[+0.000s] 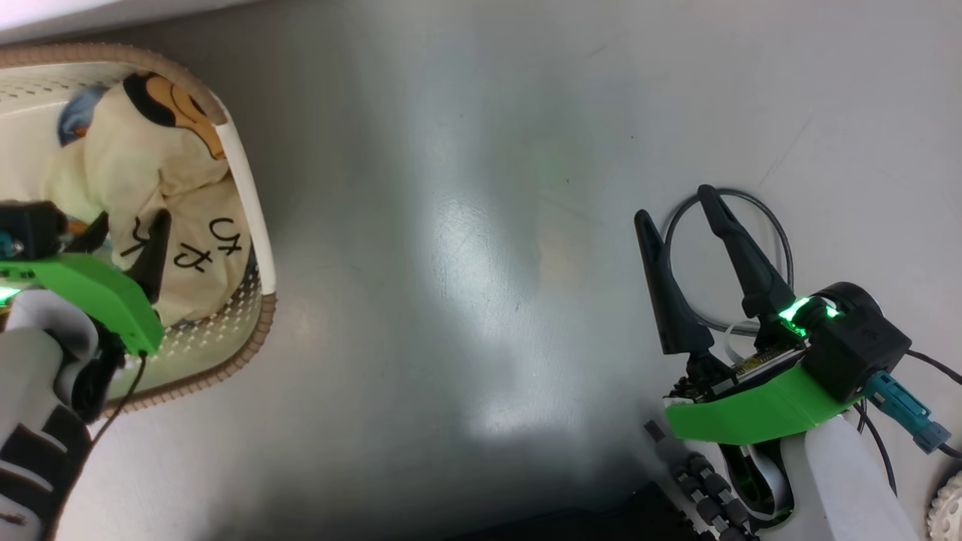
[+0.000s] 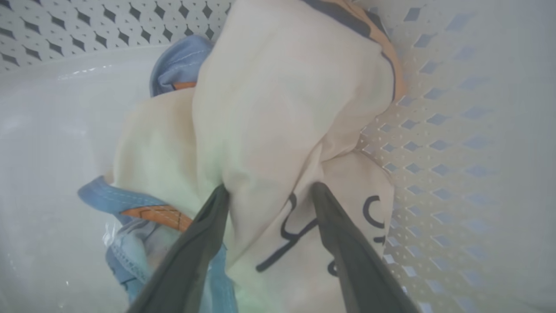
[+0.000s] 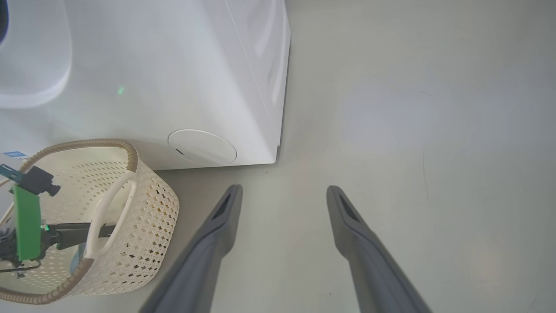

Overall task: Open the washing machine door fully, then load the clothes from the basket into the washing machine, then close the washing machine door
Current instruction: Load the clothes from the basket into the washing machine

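Observation:
The cream basket (image 1: 252, 330) with a brown woven rim stands on the floor at the left, in front of the white washing machine (image 3: 173, 87). In it lie the clothes: a cream garment (image 2: 278, 108) with black lettering on top, and a light-blue garment (image 2: 180, 65) under it. My left gripper (image 2: 270, 188) is down inside the basket and open, its fingers straddling a fold of the cream garment (image 1: 188, 188). My right gripper (image 1: 675, 204) hangs open over bare floor at the right, holding nothing. The washing machine door is only just in view at its edge.
A black cable loop (image 1: 751, 203) lies on the grey floor behind the right gripper. A round white flap (image 3: 202, 147) sits low on the machine's front. Bare floor (image 1: 451, 263) spreads between the basket and the right gripper. My base (image 1: 676, 511) shows at the bottom.

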Motion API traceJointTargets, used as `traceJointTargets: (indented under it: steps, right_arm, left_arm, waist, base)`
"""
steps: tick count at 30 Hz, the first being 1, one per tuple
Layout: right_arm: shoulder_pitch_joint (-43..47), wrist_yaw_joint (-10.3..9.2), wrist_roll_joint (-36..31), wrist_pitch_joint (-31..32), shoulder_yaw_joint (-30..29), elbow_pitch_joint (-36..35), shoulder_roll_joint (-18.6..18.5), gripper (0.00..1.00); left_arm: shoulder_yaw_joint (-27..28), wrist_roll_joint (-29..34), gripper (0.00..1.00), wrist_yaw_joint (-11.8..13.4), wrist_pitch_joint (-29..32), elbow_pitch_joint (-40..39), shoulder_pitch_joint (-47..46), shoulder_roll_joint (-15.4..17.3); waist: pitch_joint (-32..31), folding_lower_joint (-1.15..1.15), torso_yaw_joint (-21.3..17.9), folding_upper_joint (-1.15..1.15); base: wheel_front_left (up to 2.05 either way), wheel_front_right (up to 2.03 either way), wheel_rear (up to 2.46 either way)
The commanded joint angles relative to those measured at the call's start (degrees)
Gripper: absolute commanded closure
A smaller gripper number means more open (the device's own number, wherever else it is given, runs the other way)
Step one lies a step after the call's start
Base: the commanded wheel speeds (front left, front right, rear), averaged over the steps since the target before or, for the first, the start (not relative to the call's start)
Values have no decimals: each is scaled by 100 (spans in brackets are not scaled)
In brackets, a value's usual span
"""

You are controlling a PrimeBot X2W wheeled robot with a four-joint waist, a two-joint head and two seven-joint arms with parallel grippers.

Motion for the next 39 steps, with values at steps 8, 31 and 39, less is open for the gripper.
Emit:
traceJointTargets:
  steps: [8, 31, 39]
  right_arm:
    - [199, 8, 23, -27, 130, -159, 32, 0]
    - [105, 8, -109, -27, -71, -123, 32, 0]
    - [107, 8, -238, -27, -124, 23, 32, 0]
  left_arm:
    - [-270, -571, 0, -9, 293, 31, -267, 499]
    - [-878, -1447, 100, -9, -280, -55, -283, 437]
    - [-250, -1068, 100, -9, -422, -435, 85, 396]
  waist:
    - [99, 0, -67, 0]
    - [-344, 0, 181, 0]
    - [-906, 0, 452, 0]
  base:
    - [0, 0, 0]
    - [0, 0, 0]
    - [0, 0, 0]
